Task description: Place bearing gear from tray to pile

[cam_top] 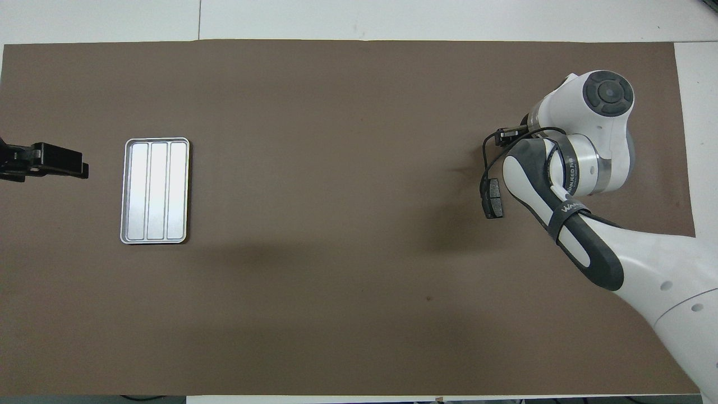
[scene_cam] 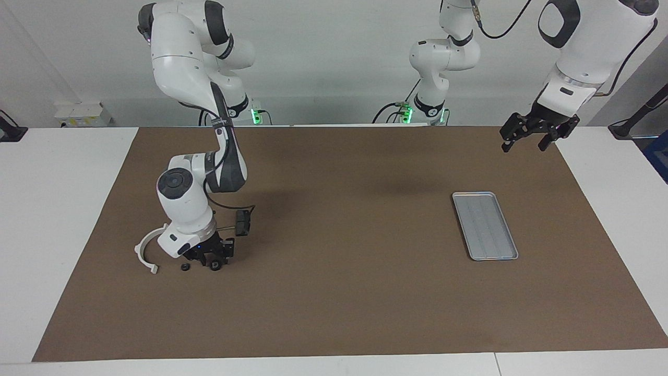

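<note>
honestly the main risk here is the bearing gear (scene_cam: 215, 266) getting dragged or flicked when the right gripper (scene_cam: 213, 259) lifts off. it's a tiny dark round part sitting right under the fingertips, so if one finger is touching it, or the arm goes up at an angle, it could roll off across the brown mat (scene_cam: 344, 292) or knock into the other small dark ring (scene_cam: 184, 267) lying just beside it. the white half-ring bracket (scene_cam: 144, 251) is close too, toward the right arm's end of the table, so a sideways move could nudge that as well. as for the grip, the right gripper looks low over the gear, but i can't tell from these views if its fingers are spread or pinching the part, and from overhead the wrist covers the whole spot. the gear seems to rest on the mat inside the pile, with a dark brake-pad piece (scene_cam: 242, 223) nearer the robots. the tray (scene_cam: 485, 225) sits well apart at the left arm's end with nothing on it. the left gripper (scene_cam: 539, 133) waits up in the air near that end, fingers spread wide, holding nothing.
</note>
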